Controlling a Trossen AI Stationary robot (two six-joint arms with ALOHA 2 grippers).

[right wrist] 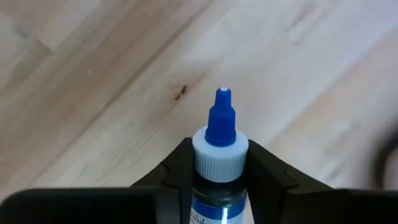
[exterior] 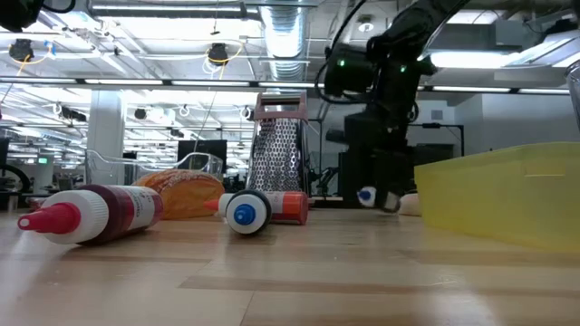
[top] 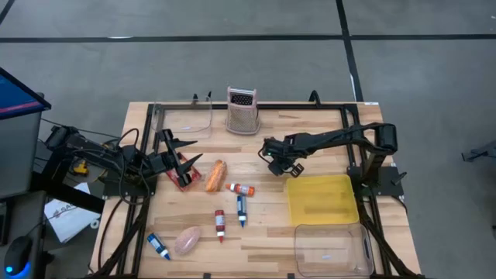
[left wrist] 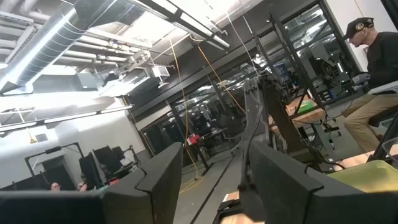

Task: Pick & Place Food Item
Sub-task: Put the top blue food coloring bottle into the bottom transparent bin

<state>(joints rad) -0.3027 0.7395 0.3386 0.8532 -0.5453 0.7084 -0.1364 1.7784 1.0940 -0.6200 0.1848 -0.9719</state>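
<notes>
A robotics lab or research workshop set in a large open industrial hall. Seen from above, a wooden worktop [top: 310, 139] stands on a grey concrete floor [top: 232, 62] marked with dark lines, with a black metal frame [top: 353, 147] around it carrying robot arms and bundles of cable [top: 116, 201]. Looking level across the worktop, the room behind shows an exposed ceiling with a silver ventilation duct [exterior: 288, 36], bright strip lights [exterior: 136, 83] and glass partitions [exterior: 118, 136]. Further off are more desks with computer monitors [left wrist: 99, 165], and a person in a cap [left wrist: 373, 56] sits working at one station.
</notes>
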